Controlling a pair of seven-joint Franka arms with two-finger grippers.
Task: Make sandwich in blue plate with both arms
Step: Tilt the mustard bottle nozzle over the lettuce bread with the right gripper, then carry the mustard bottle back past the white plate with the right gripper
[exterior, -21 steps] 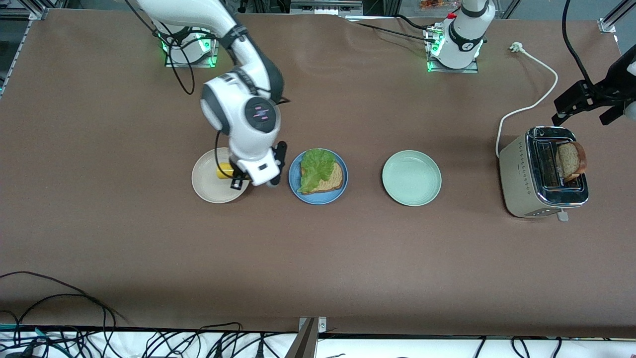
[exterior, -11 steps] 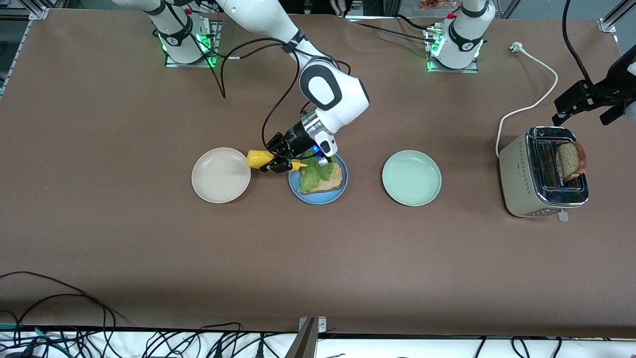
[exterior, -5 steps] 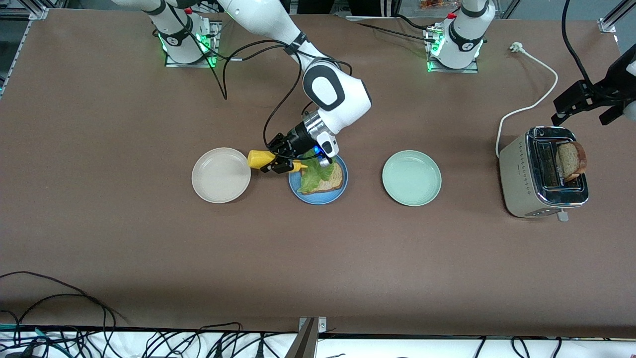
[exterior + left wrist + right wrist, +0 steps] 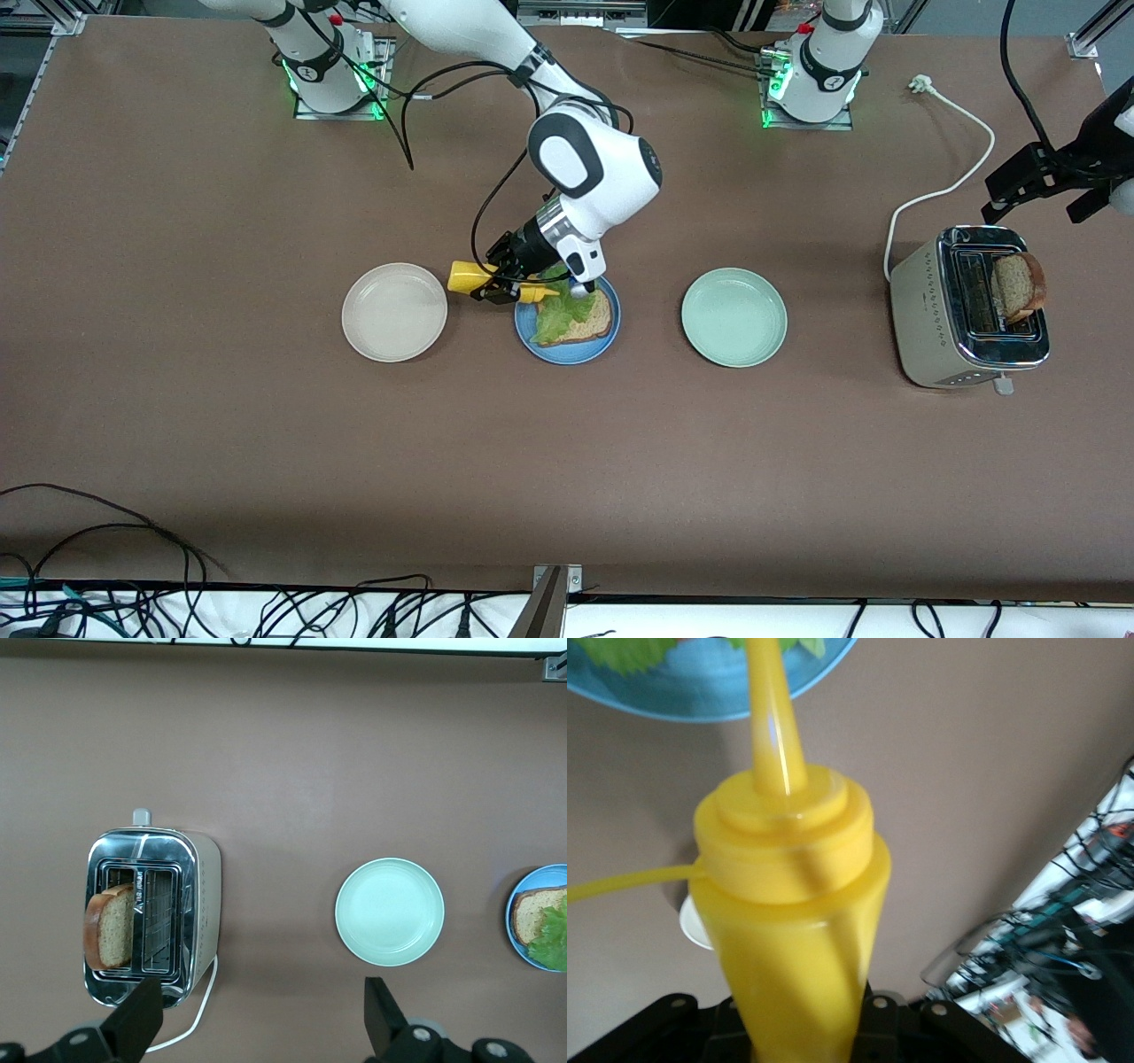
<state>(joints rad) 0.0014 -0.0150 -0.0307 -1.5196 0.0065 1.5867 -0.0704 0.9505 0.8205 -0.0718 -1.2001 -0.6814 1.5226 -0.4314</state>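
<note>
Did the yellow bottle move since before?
Yes. The yellow bottle, shut in the right gripper, left the beige plate and now hangs tipped sideways, its nozzle over the blue plate rim.

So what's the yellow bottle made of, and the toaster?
The yellow squeeze bottle with the long nozzle looks like soft, glossy plastic: light shines through the nozzle, and the body has smooth highlights. The cream toaster with the mirror-bright top looks like painted metal sides with polished chrome around the slots, though the sides could be plastic.
</note>
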